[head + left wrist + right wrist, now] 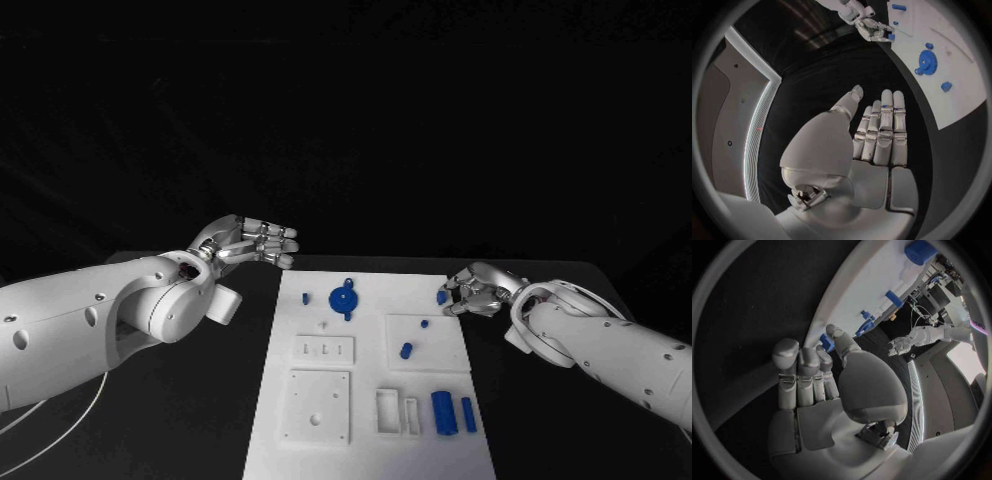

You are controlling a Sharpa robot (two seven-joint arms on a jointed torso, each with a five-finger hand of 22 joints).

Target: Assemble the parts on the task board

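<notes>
The white board [368, 400] lies mid-counter [577, 420]. The right hand [473, 290], at the board's 2 o'clock edge, reaches around a small blue part [443, 297], not yet gripping it. The left hand [248, 243] hovers off the 10 o'clock corner, fingers straight and close together, holding nothing. A blue gear [343, 298] sits at 12 o'clock on the board

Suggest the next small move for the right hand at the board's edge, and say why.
Probably close the fingers on the small blue part. The right hand seems to have its fingers around it at the board's right edge, not yet closed, though the view is partly hidden. The left hand hovers empty off the board's left side.
</notes>
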